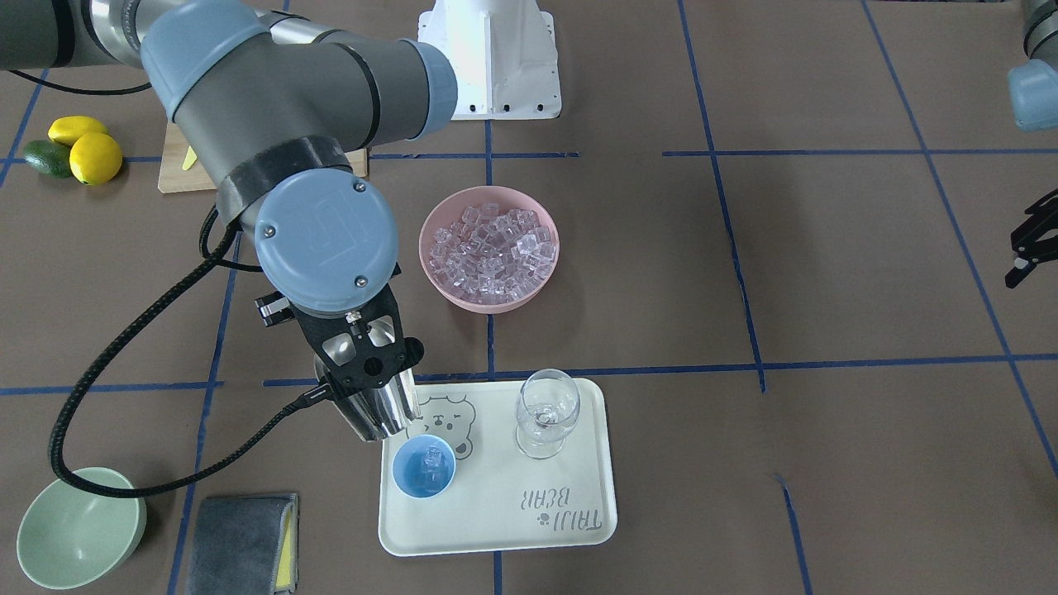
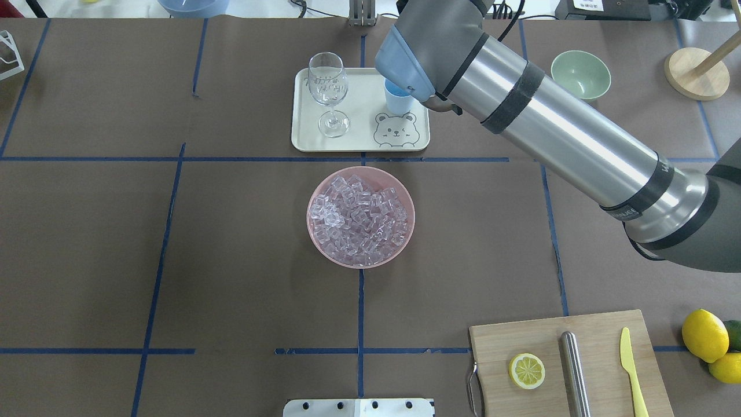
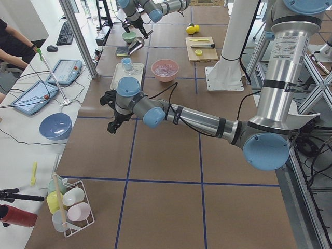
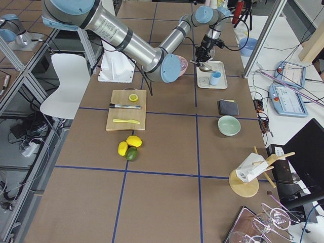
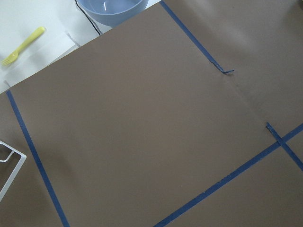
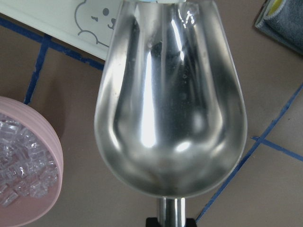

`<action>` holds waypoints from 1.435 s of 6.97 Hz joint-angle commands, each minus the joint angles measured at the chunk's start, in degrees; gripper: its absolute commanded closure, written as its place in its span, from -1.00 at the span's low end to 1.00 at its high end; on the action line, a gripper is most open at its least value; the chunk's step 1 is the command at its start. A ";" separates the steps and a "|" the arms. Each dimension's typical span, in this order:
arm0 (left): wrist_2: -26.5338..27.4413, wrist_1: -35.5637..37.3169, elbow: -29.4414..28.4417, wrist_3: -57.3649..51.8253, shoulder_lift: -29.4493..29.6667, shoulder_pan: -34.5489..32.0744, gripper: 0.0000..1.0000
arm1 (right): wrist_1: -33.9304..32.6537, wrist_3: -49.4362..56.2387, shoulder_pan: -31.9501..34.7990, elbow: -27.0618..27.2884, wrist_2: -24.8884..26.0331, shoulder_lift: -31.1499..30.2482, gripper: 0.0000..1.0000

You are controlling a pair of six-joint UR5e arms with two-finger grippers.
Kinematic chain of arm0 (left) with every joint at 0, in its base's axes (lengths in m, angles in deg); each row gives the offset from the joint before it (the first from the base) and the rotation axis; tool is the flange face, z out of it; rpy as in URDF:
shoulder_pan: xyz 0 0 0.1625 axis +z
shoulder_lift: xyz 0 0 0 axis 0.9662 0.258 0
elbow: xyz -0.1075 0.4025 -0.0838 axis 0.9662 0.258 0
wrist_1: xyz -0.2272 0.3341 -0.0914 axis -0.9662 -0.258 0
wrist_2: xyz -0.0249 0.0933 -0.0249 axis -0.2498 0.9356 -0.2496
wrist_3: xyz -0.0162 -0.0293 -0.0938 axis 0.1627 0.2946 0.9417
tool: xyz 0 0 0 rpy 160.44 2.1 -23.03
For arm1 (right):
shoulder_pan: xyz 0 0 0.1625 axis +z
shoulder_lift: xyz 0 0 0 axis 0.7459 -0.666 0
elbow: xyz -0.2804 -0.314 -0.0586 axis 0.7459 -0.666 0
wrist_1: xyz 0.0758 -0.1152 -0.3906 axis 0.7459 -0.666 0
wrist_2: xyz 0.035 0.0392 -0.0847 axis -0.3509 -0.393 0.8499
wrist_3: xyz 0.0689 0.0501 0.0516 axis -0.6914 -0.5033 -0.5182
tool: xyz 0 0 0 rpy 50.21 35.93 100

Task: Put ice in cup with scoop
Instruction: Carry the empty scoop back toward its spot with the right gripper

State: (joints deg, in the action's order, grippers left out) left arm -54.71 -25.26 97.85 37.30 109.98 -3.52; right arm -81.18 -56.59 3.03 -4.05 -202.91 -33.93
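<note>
Ice (image 2: 360, 217) in small clear cubes fills the round pink plastic bowl (image 2: 360, 169) at the counter's centre, and a few cubes lie in the small light-blue plastic cup (image 1: 401, 478) on the cream rectangular tray (image 1: 529, 512) by the operators' edge. The shiny steel scoop (image 6: 170, 104), its trough empty, hangs tilted just beside the cup, its handle clenched by the right gripper (image 1: 364, 364). The left gripper (image 1: 1031, 240), near the counter's left end, is open.

Brown blue-taped table (image 2: 231, 260), cream tray (image 2: 362, 124), pink bowl (image 1: 488, 306), green bowl (image 2: 580, 87), wooden board (image 2: 498, 341), lemons (image 2: 704, 335), grey cloth (image 1: 240, 541)
</note>
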 commanded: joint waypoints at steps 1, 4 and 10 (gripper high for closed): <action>0.00 0.12 0.05 0.00 -0.26 0.00 -1.00 | -0.19 -1.72 1.02 6.22 -0.87 -2.88 1.00; 0.18 1.25 -0.38 0.17 -0.87 -0.09 -1.00 | 0.77 -9.87 3.75 29.13 -3.08 -22.44 1.00; 0.97 16.81 -2.40 -1.48 -6.23 -0.88 -1.00 | 23.62 -11.92 7.97 43.97 -3.78 -55.66 1.00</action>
State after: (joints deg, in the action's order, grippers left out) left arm -53.71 -10.87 95.56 36.94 104.42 -4.23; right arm -66.55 -68.44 10.88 38.86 -206.44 -81.36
